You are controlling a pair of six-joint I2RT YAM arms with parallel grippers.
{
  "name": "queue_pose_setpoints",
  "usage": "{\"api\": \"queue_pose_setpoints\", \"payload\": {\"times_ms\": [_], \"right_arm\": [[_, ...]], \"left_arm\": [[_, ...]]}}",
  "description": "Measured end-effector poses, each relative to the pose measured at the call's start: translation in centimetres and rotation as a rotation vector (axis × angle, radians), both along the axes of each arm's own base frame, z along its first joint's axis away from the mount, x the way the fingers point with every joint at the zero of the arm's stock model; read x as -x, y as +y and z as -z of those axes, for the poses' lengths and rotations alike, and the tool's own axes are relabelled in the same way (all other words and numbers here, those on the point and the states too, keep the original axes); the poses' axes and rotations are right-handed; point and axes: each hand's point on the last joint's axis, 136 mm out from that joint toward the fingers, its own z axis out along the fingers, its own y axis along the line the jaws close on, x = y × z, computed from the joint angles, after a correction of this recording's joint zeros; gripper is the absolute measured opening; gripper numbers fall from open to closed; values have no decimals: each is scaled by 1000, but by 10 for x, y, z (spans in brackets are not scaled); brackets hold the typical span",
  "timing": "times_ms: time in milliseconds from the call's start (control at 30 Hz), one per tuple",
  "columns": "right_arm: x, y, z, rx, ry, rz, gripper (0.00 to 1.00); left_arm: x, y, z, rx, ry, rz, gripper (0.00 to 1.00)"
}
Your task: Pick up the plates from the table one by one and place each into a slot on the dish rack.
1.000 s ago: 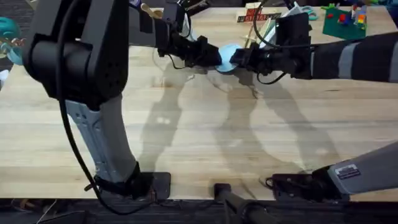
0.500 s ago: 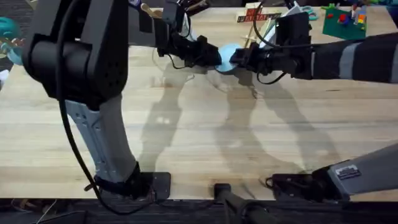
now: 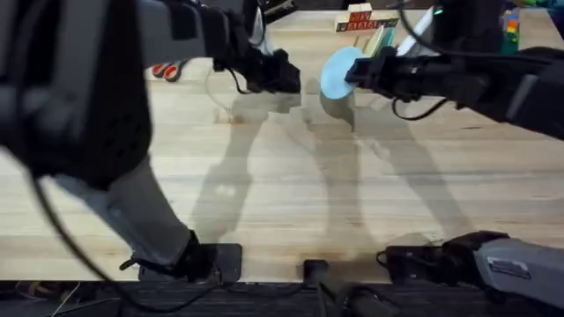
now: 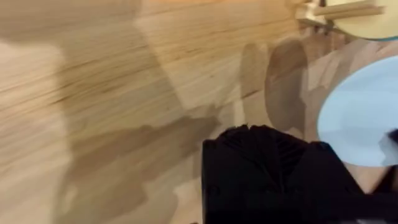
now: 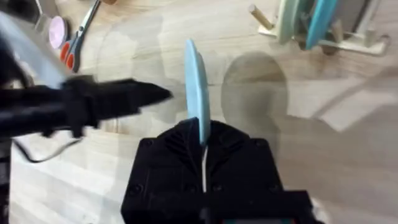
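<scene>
A light blue plate (image 3: 339, 72) hangs above the table (image 3: 282, 176), held upright by its edge. My right gripper (image 3: 357, 76) is shut on it. In the right wrist view the plate (image 5: 198, 87) stands edge-on out of that gripper (image 5: 201, 127). My left gripper (image 3: 284, 76) hovers a little to the plate's left, apart from it, and shows as a dark taper (image 5: 146, 96) in the right wrist view. The dish rack (image 5: 348, 42) stands beyond, with a turquoise plate (image 5: 320, 22) and a pale plate (image 5: 289, 18) upright in its slots. From the left wrist, the held plate (image 4: 360, 112) lies near the rack (image 4: 329, 11).
Red-handled scissors (image 3: 163, 69) and a small pink dish (image 5: 57, 31) lie to the left of the grippers. Red-lettered wooden blocks (image 3: 357, 18) sit at the far edge behind the rack. A green toy board (image 3: 511, 22) is at the far right.
Both grippers were at the light blue plate before. Now the left gripper has come away to the left, and the right gripper has lifted the plate and carried it right, toward the rack.
</scene>
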Motion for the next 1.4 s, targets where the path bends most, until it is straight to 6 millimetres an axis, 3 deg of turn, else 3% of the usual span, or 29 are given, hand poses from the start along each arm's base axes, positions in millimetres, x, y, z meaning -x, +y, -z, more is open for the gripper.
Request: {"api": "queue_pose_setpoints", "payload": {"times_ms": [200,333,700,900,1033,1067,1100,1267,1400], "right_arm": [[37,-13,-13,69,77,-20,30],[48,-21,-34,136,118,-40,30],[53,-53,-114,352,49,-30,30],[61,-71,-133,445,53,1,30],[62,-80,-138,491,84,21,30],[60,-81,-139,500,90,25,30],[57,-81,-138,507,98,26,30],[48,-83,-130,523,134,46,30],[49,-87,-129,523,153,91,30]], "left_arm": [[5,21,-66,-107,-186,2,39],[17,36,-104,-177,-289,10,39],[53,58,-172,-266,-482,44,39],[70,64,-210,-259,-594,35,39],[81,67,-224,-286,-654,44,39],[83,67,-227,-299,-669,49,65],[84,67,-228,-308,-677,52,169],[86,71,-227,-343,-678,49,929],[86,73,-226,-352,-678,46,993]]}}
